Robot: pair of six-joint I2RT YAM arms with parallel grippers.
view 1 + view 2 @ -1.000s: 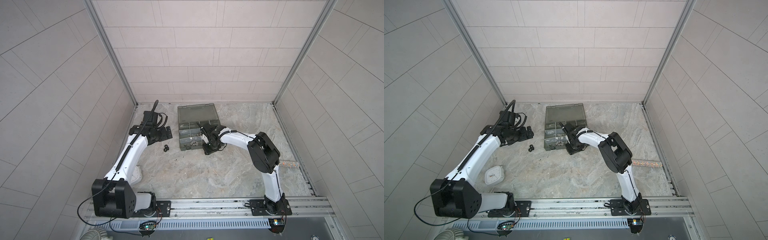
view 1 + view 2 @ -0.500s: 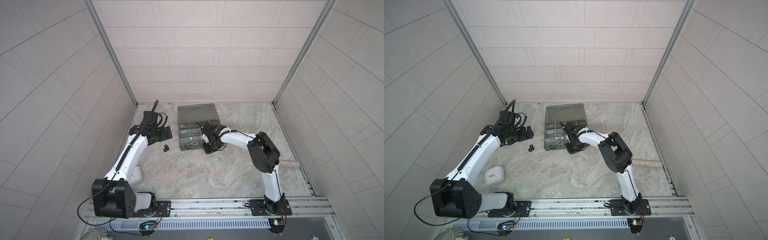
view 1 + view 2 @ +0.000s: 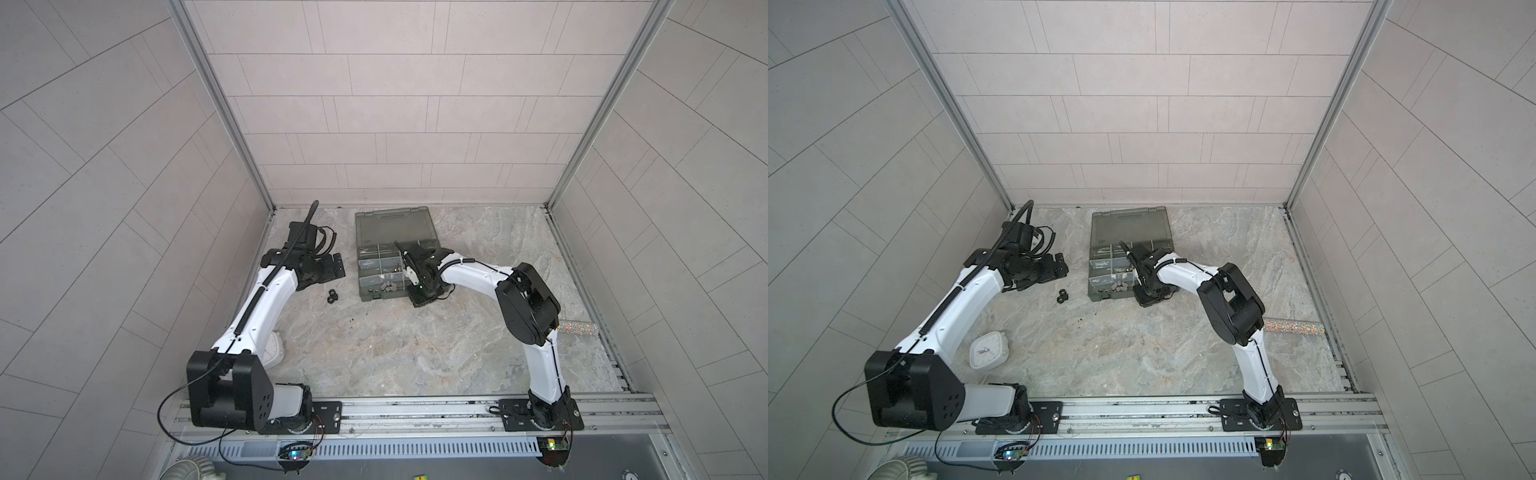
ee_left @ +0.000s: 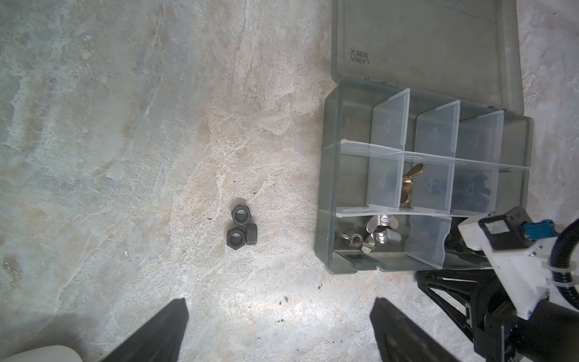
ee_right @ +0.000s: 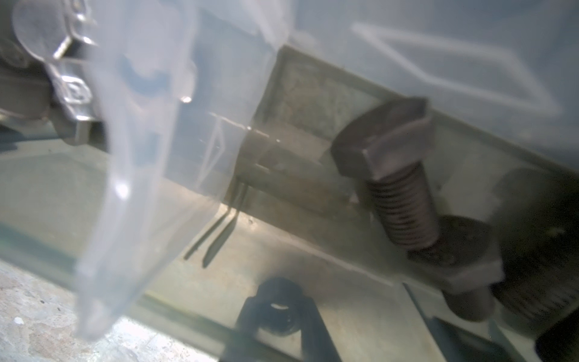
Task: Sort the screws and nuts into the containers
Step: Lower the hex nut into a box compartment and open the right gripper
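The smoky-grey organizer case [image 3: 362, 286] [image 3: 1093, 286] [image 4: 326, 188] lies open at the back of the floor, its containers split by pale dividers [image 4: 390, 120]. My right gripper [image 5: 277, 316] reaches into a front compartment and is shut on a black nut [image 5: 279, 288]. Several black screws [image 5: 394, 175] lie in that same compartment. Silvery winged nuts [image 4: 372, 235] [image 5: 69, 91] fill the neighbouring one, and a brass winged nut [image 4: 410, 181] sits in a middle one. Three black hex nuts [image 4: 241, 232] [image 3: 332, 296] [image 3: 1063, 296] lie on the floor left of the case. My left gripper [image 4: 279, 308] [image 3: 332, 266] hovers beside them, open and empty.
A white clock [image 3: 988, 351] lies on the floor by the left arm. A glittery microphone handle [image 3: 1293, 326] [image 3: 579, 330] rests near the right wall. The case's lid [image 3: 395, 226] lies flat toward the back wall. Tiled walls close in three sides.
The right gripper's jaws have closed in on the black nut inside the case. Both arms have hardly moved otherwise, and the left gripper stays wide.
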